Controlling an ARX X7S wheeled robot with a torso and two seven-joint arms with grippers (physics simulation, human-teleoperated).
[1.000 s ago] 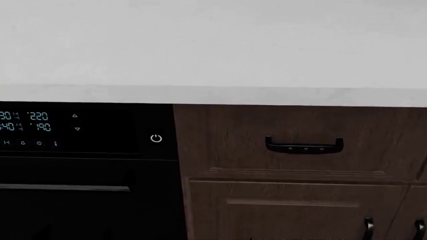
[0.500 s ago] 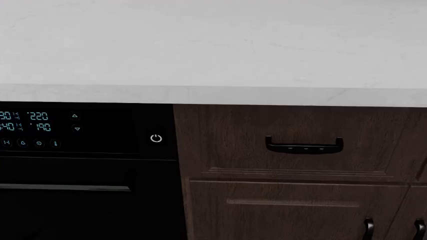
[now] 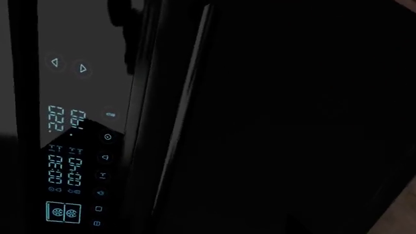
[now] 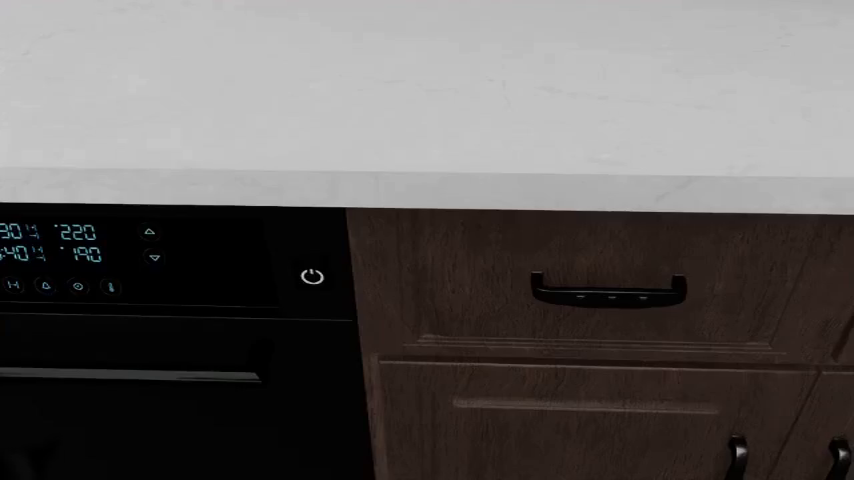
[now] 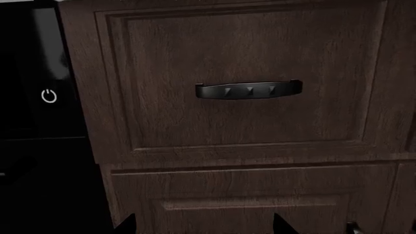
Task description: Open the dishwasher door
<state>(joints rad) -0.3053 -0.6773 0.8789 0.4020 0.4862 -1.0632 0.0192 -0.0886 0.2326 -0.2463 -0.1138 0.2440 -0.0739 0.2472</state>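
The dishwasher door (image 4: 160,430) is a glossy black panel at the lower left of the head view, closed, with its thin grey bar handle (image 4: 127,376) under the control strip (image 4: 134,258) of cyan digits and a white power icon (image 4: 312,277). The left wrist view is very close to the door (image 3: 293,122), its handle (image 3: 185,107) and the strip (image 3: 71,146). My left gripper's fingers do not stand out against the black there. My right gripper (image 5: 204,225) is open and empty, its dark fingertips (image 5: 128,225) wide apart before a brown drawer front beside the door (image 5: 46,195).
A white countertop (image 4: 427,100) overhangs the dishwasher and cabinets. To the dishwasher's right is a dark brown wood drawer (image 4: 601,250) with a black handle (image 4: 609,292), also in the right wrist view (image 5: 249,90). Cabinet doors with black handles (image 4: 737,455) lie below.
The head picture has gone from washed-out to darker and sharper. Nothing has visibly moved; the door stays closed.
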